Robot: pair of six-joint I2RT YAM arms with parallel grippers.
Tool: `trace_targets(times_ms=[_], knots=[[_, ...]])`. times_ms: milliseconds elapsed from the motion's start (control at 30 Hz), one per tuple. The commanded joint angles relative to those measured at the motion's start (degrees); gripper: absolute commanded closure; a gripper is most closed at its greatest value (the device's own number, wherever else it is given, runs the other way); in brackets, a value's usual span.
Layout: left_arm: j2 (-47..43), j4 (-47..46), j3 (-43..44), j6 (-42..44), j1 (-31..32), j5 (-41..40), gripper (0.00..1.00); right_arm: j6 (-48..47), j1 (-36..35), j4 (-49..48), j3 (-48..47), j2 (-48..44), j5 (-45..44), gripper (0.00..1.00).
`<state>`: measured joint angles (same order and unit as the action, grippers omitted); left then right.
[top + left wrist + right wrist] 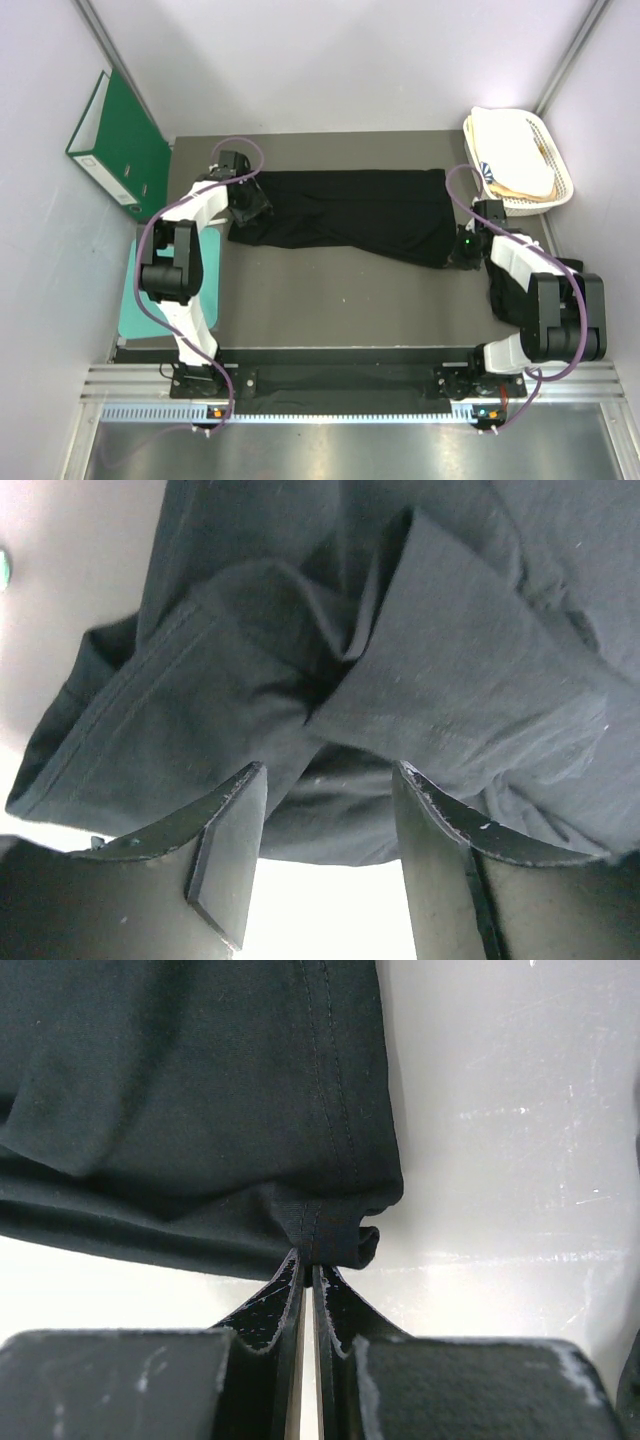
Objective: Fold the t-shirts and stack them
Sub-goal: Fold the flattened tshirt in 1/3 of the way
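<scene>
T-shirt (340, 215) folds hide whether the parted left hand (328, 775) touches cloth.

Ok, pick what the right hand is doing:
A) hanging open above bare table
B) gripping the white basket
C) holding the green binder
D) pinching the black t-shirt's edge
D: the right hand is shut on a bunched edge of the black t-shirt.

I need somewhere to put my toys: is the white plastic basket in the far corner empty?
No, the white plastic basket has a folded cream-white cloth lying in it, filling most of it.
</scene>
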<state>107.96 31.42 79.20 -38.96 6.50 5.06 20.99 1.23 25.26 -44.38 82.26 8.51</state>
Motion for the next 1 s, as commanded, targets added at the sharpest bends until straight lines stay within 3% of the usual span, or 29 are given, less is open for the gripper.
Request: trace_targets(times_ms=[0, 367, 467, 633, 967], knots=[[1.6, -3.8, 2.8, 0.9, -0.4, -0.8, 0.42, -0.9, 0.7, -1.8, -1.4, 0.4, 0.1, 0.97], [7.1, -4.6, 4.8, 1.2, -0.4, -0.2, 0.46, -1.0, 1.1, -1.2, -2.0, 1.0, 0.0, 0.96], [7.0, -5.2, 5.7, 1.8, -0.4, -0.1, 0.61, -1.1, 1.1, -1.2, -2.3, 1.1, 0.0, 0.96], [5.9, -4.6, 7.7, 3.4, -0.5, -1.1, 1.00, -1.1, 1.2, -0.9, -2.4, 0.8, 0.0, 0.96], [1.3, -4.4, 5.4, 5.2, -1.7, -2.1, 0.99, -0.9, 1.2, -1.1, -1.5, 0.4, 0.3, 0.96]])
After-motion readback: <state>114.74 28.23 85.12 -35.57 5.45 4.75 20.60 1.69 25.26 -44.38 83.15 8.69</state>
